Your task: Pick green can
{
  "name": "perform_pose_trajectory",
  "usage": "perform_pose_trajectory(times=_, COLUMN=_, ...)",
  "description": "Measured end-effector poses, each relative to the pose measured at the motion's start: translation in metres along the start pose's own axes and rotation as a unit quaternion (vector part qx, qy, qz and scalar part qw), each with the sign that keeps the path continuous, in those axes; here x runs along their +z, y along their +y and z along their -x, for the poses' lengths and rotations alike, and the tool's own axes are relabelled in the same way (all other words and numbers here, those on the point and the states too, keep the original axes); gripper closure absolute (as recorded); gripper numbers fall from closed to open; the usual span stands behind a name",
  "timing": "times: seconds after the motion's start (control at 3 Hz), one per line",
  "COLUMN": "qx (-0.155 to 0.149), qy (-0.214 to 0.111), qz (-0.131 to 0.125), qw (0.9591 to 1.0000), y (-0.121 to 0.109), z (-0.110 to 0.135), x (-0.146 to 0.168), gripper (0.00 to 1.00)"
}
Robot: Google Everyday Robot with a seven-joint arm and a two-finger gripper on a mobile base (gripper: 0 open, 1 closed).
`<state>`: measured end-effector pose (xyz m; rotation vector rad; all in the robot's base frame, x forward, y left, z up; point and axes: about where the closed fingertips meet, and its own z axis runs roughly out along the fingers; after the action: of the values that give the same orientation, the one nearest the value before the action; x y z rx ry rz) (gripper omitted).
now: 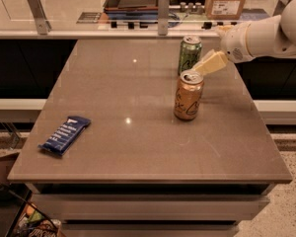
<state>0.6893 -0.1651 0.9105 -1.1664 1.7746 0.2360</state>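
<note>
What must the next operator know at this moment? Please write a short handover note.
End effector: beside the green can, just above the top of the orange-gold can; contact cannot be judged.
Green can: upright on the far part of the table, right behind the orange-gold can.
Done: approach only; the green can stands on the table, not lifted.
Left: grasp the green can and lift it without knocking the orange-gold can.

One camera looks down from above the near edge of the bench (138, 152), facing across it and taking in its whole top. The tool (202, 66) sits in the upper right of the frame.
</note>
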Motion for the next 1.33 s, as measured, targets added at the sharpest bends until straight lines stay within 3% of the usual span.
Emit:
perform_pose_trajectory(times=0.67, qx=0.05, qy=-0.065, qz=0.011, qw=0.9965, y=-0.006, z=-0.004, x=0.023, gripper=0.0)
perform_pose_trajectory(times=1.33, qx=0.087, qy=-0.138, qz=0.037, qw=0.9859, y=-0.01, z=0.002, x=0.052, gripper=0.0)
